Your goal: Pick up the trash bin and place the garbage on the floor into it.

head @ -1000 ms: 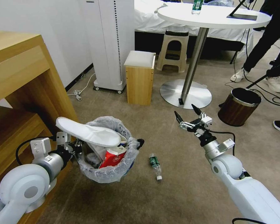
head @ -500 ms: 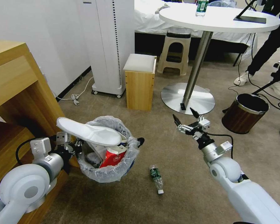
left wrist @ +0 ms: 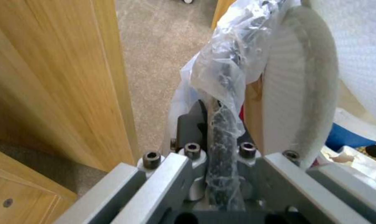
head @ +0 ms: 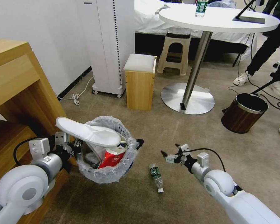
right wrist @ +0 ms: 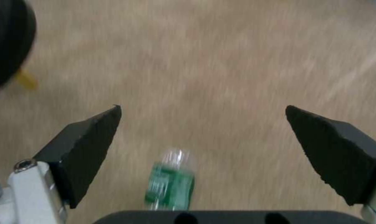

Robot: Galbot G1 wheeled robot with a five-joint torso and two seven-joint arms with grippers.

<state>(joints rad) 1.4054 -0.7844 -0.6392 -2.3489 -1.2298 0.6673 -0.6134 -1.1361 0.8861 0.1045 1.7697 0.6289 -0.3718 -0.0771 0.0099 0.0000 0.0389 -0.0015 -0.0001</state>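
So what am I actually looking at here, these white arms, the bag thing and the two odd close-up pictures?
This is a wheeled robot with two arms. The wide picture comes from a camera on its head, looking down at the beige carpet floor. The two close-ups come from cameras on its wrists.

The left gripper is shut on the rim of the trash bin, a small bin lined with a crinkly plastic bag; the left wrist view shows its fingers pinching that rim. Inside the bin are a white slipper and a red wrapper.

The right gripper is open and hovers low near a small bottle with a green label lying on the carpet. The right wrist view looks down past its two dark fingers at that bottle. It holds nothing.
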